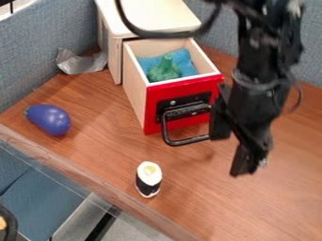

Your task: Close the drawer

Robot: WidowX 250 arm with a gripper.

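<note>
The open drawer [182,89], jutting from the cabinet [157,14] into the upper middle of the frame, is flanked at its handle's [187,140] right end by the wide-spread end effector [231,153], so an up-and-slightly-left push is probably needed.

Glossy red drawer front [187,87]; smooth wooden table [100,141]

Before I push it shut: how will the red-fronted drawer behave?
The drawer should stay stiff, judging by its straight walls. Pushed near the claw, at one side of its front, it might skew and bind. The green toy inside could shift if jolted.
</note>
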